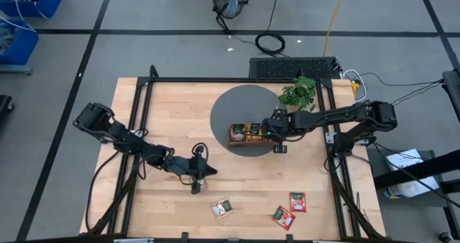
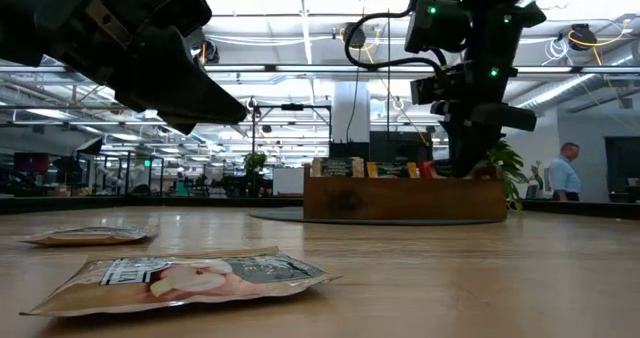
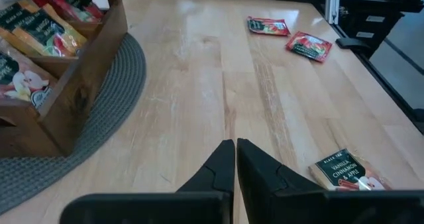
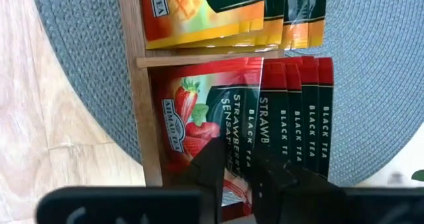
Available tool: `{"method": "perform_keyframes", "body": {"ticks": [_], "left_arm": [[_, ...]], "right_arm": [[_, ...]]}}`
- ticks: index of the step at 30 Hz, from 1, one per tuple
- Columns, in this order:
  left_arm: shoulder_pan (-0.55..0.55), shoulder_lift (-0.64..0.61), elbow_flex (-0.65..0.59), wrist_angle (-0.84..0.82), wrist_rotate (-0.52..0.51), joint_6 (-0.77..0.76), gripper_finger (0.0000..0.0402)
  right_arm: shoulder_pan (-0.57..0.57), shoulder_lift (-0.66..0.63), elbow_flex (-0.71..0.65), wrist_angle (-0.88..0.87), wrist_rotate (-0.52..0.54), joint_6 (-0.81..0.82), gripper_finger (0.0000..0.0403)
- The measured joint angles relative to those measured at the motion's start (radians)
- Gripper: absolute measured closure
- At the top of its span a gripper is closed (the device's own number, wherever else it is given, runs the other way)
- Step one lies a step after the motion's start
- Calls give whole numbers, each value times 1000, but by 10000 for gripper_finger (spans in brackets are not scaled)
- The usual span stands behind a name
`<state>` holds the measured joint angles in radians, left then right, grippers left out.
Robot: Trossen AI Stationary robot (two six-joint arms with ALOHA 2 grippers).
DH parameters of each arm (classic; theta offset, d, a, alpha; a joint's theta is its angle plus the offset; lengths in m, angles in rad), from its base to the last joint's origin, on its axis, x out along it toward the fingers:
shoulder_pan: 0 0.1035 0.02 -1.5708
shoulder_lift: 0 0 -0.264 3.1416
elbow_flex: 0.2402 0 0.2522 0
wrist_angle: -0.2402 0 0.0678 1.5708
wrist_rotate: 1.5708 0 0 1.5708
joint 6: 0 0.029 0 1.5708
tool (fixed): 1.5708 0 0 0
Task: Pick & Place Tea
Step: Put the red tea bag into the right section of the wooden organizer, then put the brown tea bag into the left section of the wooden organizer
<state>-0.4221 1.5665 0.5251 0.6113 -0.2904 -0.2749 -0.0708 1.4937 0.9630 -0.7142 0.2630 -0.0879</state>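
The brown wooden tray (image 1: 231,135) stands on a round grey mat (image 1: 237,103) and holds upright tea sachets. Red strawberry ones (image 4: 291,111) fill one compartment and orange ones (image 4: 199,12) the one beside it. My right gripper (image 4: 240,171) points down into the red compartment, nearly shut, with its fingers on either side of the front red sachet's (image 4: 192,118) upper edge. Four more sachets lie flat on the wood near the front edge: two beige ones (image 1: 223,208) and two red ones (image 1: 284,216) (image 1: 297,201). My left gripper (image 3: 235,154) hovers shut over a beige sachet, left of the tray.
A small green plant (image 1: 298,93) stands just behind the tray on the far right. Black frame rails (image 1: 144,113) run along the table's left, right and far sides. Bare wood lies between my left gripper and the other loose sachets. A person (image 2: 565,173) stands in the room beyond.
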Motion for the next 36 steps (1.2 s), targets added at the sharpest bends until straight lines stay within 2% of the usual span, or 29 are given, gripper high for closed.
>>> {"method": "perform_keyframes", "body": {"ticks": [3,7,10,14,19,24,28,31,33,36], "left_arm": [[0,0,0,-9,0,-16,380],[0,0,0,-11,0,-17,380],[0,0,0,-11,0,-22,380],[0,0,0,-11,0,-22,380],[0,0,0,-19,-39,-7,380],[0,0,0,-23,-44,4,380],[0,0,0,-20,-44,16,380],[3,0,0,-16,-44,4,380],[3,0,0,-17,-44,-18,380],[3,0,0,-16,-44,-52,380]], "right_arm": [[0,-2,0,1,6,6,326],[12,-22,0,0,88,33,290],[28,-56,-1,-4,142,34,263],[57,-132,-1,-15,158,45,241],[121,-270,-1,-29,158,101,245],[251,-387,-6,-7,155,251,281],[425,-405,-74,194,147,291,343],[529,-384,-161,448,100,323,390],[590,-352,-231,661,34,330,395],[661,-279,-322,970,-32,271,381]]}}
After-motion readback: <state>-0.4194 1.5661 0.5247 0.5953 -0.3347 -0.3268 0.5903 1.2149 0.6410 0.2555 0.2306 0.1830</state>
